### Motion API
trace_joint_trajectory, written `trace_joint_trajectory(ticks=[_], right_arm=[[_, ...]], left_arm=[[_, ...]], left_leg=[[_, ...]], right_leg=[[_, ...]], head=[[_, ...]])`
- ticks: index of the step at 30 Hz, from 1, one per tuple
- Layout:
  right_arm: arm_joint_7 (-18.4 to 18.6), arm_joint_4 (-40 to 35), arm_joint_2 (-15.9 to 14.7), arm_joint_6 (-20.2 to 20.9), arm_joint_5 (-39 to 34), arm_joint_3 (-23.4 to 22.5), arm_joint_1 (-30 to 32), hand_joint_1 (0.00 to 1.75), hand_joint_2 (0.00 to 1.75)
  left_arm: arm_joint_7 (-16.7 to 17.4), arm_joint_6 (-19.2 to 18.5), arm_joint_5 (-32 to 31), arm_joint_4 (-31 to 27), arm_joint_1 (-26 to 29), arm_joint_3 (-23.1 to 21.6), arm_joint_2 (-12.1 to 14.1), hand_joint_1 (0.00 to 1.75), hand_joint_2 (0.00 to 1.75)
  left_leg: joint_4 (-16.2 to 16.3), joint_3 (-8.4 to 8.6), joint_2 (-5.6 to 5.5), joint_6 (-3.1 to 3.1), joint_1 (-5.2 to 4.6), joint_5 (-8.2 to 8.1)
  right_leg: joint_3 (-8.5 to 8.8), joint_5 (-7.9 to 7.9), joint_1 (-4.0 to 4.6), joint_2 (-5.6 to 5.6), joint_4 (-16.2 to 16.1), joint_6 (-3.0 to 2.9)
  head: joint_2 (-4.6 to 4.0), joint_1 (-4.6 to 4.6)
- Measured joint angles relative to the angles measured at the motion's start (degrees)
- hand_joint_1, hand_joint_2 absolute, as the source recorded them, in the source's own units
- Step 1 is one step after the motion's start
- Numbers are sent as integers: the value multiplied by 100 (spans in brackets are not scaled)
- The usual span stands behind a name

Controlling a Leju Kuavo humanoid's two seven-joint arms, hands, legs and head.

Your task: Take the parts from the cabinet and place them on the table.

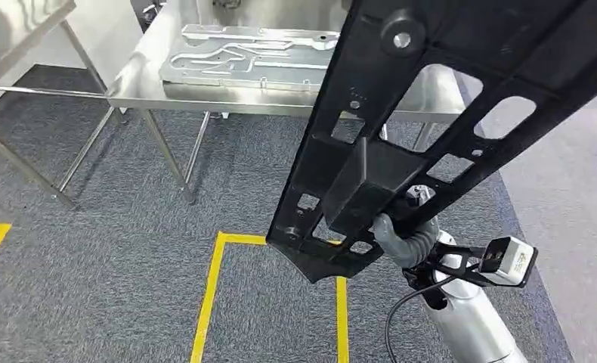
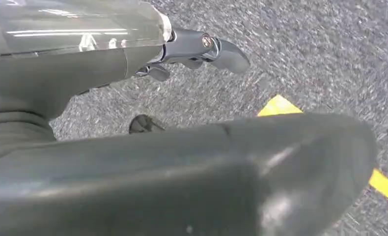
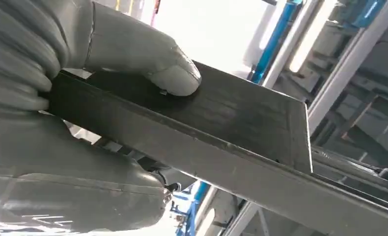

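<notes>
Gripping black part [image 3: 221, 123] | right hand [image 3: 59, 98] thumb on top, fingers beneath | left hand [image 2: 197, 46] grasp unclear

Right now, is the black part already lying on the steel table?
No, the right hand holds the black part up in the air, and the table carries a silver plate.

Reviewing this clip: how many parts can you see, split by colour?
Black part, held by the right hand: 1
Silver metal part, lying on the steel table: 1
Total: 2
</notes>
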Motion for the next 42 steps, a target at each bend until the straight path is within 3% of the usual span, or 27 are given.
trace_joint_trajectory(ticks=[2, 3, 6, 8, 10, 12, 13, 14, 15, 17, 18, 19, 22, 23, 24, 25, 27, 28, 29, 30, 32, 33, 34, 37, 39, 40, 42], right_arm=[[-2, -2, -2, 2, 20, 7, -1, 175, 175], [-2, -2, -2, 2, 22, 7, -3, 175, 175], [-7, -9, -4, 4, 31, 4, -7, 175, 175], [-7, -11, 0, 4, 29, -4, -6, 175, 175], [-13, -11, 0, 4, 26, -9, -24, 175, 175], [-13, -9, 0, 4, 24, -9, 6, 175, 175], [-13, -9, 0, 4, 24, -9, 25, 175, 175], [-15, -9, 0, 4, 24, -9, 36, 175, 175], [-15, -9, 0, 7, 24, -9, 36, 175, 175], [-22, -11, 0, 9, 24, -11, 27, 175, 175], [-24, -11, 0, 9, 24, -13, 18, 175, 175], [-24, -15, 2, 11, 24, -13, 4, 175, 175], [-31, -22, 0, 13, 22, -18, 0, 175, 175], [-31, -33, 0, 15, 22, -24, 2, 175, 175], [-33, -39, -8, 19, 18, -24, -6, 175, 175], [-39, -39, -9, 44, 15, -24, -26, 175, 175], [-35, -39, -11, 46, 18, -24, -14, 175, 175], [-33, -39, -11, 46, 18, -24, -6, 175, 175], [-35, -39, -11, 48, 18, -22, 0, 175, 175], [-33, -39, -11, 52, 18, -22, 2, 175, 175], [-35, -39, -11, 70, 18, -22, -1, 175, 175], [-35, -39, -11, 79, 15, -22, -2, 175, 175], [-35, -39, -13, 79, 15, -22, -4, 175, 175], [-35, -39, -11, 81, 18, -22, -5, 175, 175], [-35, -39, -11, 81, 15, -24, -4, 175, 175], [-37, -39, -11, 85, 15, -26, -16, 175, 175], [-37, -39, -11, 85, 13, -35, 0, 175, 175]], left_arm=[[0, -7, 11, 0, -7, 2, 9, 0, 0], [2, -15, 11, 0, -17, 0, 11, 0, 0], [4, -55, 13, 0, -16, 2, 13, 0, 0], [4, -81, 13, 0, -29, 0, 13, 0, 0], [2, -87, 13, 0, -36, 2, 15, 0, 0], [2, -94, 13, 0, -23, 2, 17, 0, 0], [2, -96, 15, 0, -21, 2, 17, 0, 0], [2, -96, 15, 0, -21, 2, 20, 0, 0], [2, -101, 17, 0, -22, 2, 20, 0, 0], [2, -103, 17, 0, -25, 2, 20, 0, 0], [2, -105, 17, 0, -25, 2, 17, 0, 0], [2, -107, 17, 0, -24, 2, 17, 0, 0], [0, -118, 17, 0, -22, 2, 17, 0, 0], [-2, -133, 17, 0, -25, 2, 22, 0, 0], [-4, -138, 17, 0, -26, 2, 24, 0, 0], [-4, -149, 17, 0, -26, 2, 26, 0, 0], [-4, -149, 17, 0, -20, 2, 33, 0, 0], [-4, -149, 17, 0, -13, 2, 33, 0, 0], [-4, -151, 20, 0, -5, 2, 33, 0, 0], [-4, -151, 22, 0, -2, 2, 33, 0, 0], [-4, -149, 39, 0, -4, 2, 42, 0, 0], [-4, -149, 46, 0, -5, 2, 48, 0, 0], [-4, -149, 46, 0, -14, 2, 48, 0, 0], [-4, -146, 46, 0, -1, 2, 50, 0, 0], [-7, -149, 44, 0, -11, 2, 50, 0, 0], [-7, -149, 44, 0, -15, 2, 50, 0, 0], [-7, -149, 41, 0, -12, 2, 50, 0, 0]], left_leg=[[-1083, 486, -43, 22, 21, 537], [-1171, 525, -109, 58, 2, 424], [-1196, 514, -85, 180, -33, 477], [-1267, 533, -69, 272, -2, 535], [-1275, 523, -62, 312, -10, 544], [-1270, 503, -46, 321, -28, 545], [-1267, 497, -42, 321, -31, 545], [-1267, 501, -40, 321, -34, 544], [-1267, 507, -40, 321, -38, 543], [-1268, 539, -39, 307, -44, 534], [-1267, 542, -34, 295, -51, 527], [-1240, 516, -31, 268, -76, 519], [-1289, 524, 4, 183, -59, 546], [-1268, 504, 13, 147, -89, 506], [-1154, 489, -7, 119, -67, 420], [-789, 333, -19, 94, -59, 186], [128, -103, -20, 50, -40, -209], [451, -271, -20, 36, -31, -294], [518, -325, -20, 26, -19, -237], [291, -232, -20, 22, -10, -48], [-678, 228, -26, 28, 5, 465], [-1131, 438, -58, 44, 12, 584], [-1231, 484, -88, 86, -17, 513], [-1220, 459, -78, 195, -40, 527], [-1287, 503, -70, 267, 0, 571], [-1289, 503, -70, 289, -1, 568], [-1287, 501, -67, 312, -15, 558]], right_leg=[[34, -49, -7, 41, 47, 48], [19, -63, 18, 50, 63, 80], [-9, -50, -3, 78, 67, 165], [-19, -104, -13, 44, 114, 231], [-264, -476, -15, -40, 660, 253], [-742, -899, -28, -53, 1674, 273], [-876, -934, -27, -55, 1940, 273], [-858, -831, -27, -57, 1889, 267], [-716, -629, -25, -61, 1599, 251], [-157, -104, -10, -113, 507, 182], [32, -85, 19, -203, 117, 145], [61, -110, 53, -212, 29, 139], [30, -89, 73, -166, 35, 83], [76, -37, 7, -162, -60, 37], [106, -29, 10, -168, -89, 18], [107, -26, 5, -167, -90, -17], [106, -30, 13, -157, -84, -23], [101, -32, 14, -149, -78, -25], [101, -35, 14, -134, -69, -23], [105, -43, 11, -121, -57, -14], [111, -79, 2, -102, -13, 19], [105, -105, 0, -99, 20, 45], [76, -132, 42, -80, 68, 86], [68, -115, 19, -72, 35, 166], [51, -202, -3, -96, 139, 225], [-75, -371, -5, -98, 396, 247], [-567, -804, -24, -98, 1367, 283]], head=[[0, 0], [0, 0], [0, 0], [0, 0], [0, 0], [0, 0], [0, 0], [0, 0], [0, 0], [0, 0], [0, 0], [0, 0], [0, 0], [0, 0], [0, 0], [0, 0], [0, 0], [0, 0], [0, 0], [0, 0], [0, 0], [0, 0], [0, 0], [0, 0], [0, 0], [0, 0], [0, 0]])
